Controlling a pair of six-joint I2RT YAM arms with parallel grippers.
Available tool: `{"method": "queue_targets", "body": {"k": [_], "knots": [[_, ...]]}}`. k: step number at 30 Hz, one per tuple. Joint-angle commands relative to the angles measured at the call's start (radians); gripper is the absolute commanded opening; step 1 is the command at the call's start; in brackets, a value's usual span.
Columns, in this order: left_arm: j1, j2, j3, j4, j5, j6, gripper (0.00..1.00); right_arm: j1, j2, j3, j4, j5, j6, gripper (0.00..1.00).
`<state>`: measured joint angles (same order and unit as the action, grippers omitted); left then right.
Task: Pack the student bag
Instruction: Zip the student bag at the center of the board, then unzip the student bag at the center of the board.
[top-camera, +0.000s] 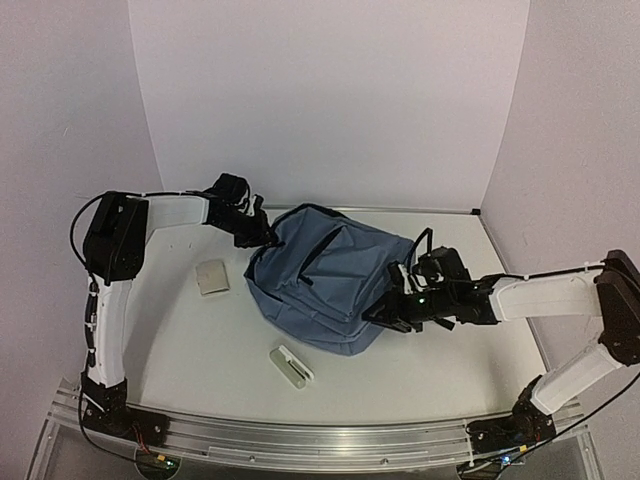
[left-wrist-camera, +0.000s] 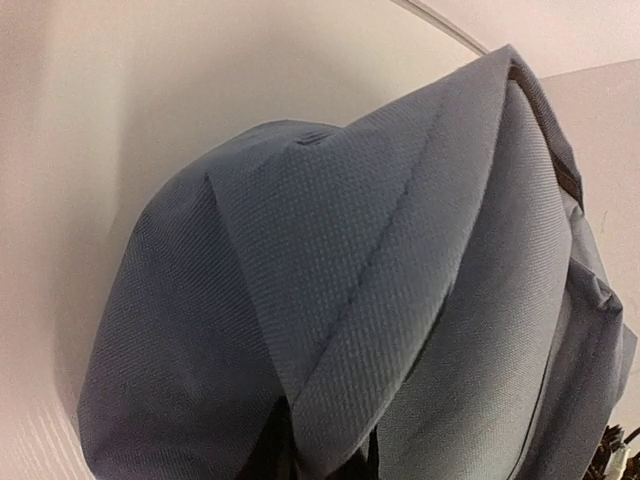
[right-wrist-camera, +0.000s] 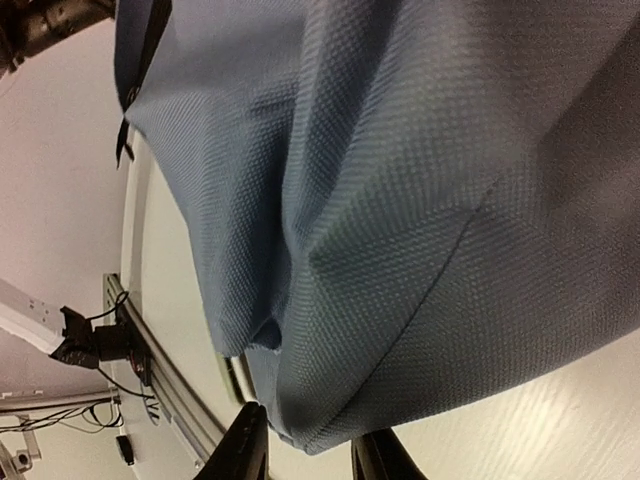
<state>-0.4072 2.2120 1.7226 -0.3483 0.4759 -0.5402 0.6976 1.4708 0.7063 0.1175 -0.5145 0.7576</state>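
Observation:
The student bag (top-camera: 320, 275), a big slate-blue fabric backpack with a black zipper, lies on the white table between my two arms. My left gripper (top-camera: 262, 235) is at the bag's far left corner. In the left wrist view it (left-wrist-camera: 325, 465) is shut on a raised fold of the bag (left-wrist-camera: 350, 250). My right gripper (top-camera: 385, 312) is at the bag's near right edge. In the right wrist view a lower corner of the bag (right-wrist-camera: 400, 200) sits between the open black fingers of that gripper (right-wrist-camera: 305, 450).
A small beige case (top-camera: 212, 277) lies left of the bag. A white oblong item (top-camera: 291, 366) lies in front of it. An aluminium rail (top-camera: 300, 435) runs along the near edge, and white walls close the back and sides.

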Motion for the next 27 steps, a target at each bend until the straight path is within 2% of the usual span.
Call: {"method": "queue_targets", "body": {"k": [1,3,5,7,10,14,20,27], "knots": [[-0.018,-0.080,-0.046,0.035,0.046,0.058,0.29,0.109,-0.113,0.013,0.062,0.065,0.099,0.33],[-0.018,-0.170,-0.122,0.031,-0.018,0.064,0.49,0.166,-0.160,0.090,-0.105,0.200,0.029,0.40],[-0.024,-0.253,-0.166,-0.023,-0.138,0.061,0.65,0.267,-0.184,0.224,-0.311,0.434,-0.050,0.52],[-0.039,-0.340,-0.207,-0.064,-0.222,0.054,0.72,0.340,-0.170,0.335,-0.462,0.585,-0.089,0.62],[-0.089,-0.477,-0.296,-0.071,-0.309,0.044,0.84,0.390,-0.114,0.435,-0.518,0.652,-0.130,0.68],[-0.152,-0.622,-0.411,-0.073,-0.371,-0.014,0.87,0.414,0.047,0.546,-0.530,0.673,-0.212,0.69],[-0.195,-0.790,-0.598,-0.014,-0.336,-0.186,0.87,0.418,0.290,0.716,-0.536,0.728,-0.269,0.61],[-0.200,-0.913,-0.744,0.004,-0.330,-0.268,0.87,0.418,0.445,0.832,-0.545,0.761,-0.278,0.51]]}}
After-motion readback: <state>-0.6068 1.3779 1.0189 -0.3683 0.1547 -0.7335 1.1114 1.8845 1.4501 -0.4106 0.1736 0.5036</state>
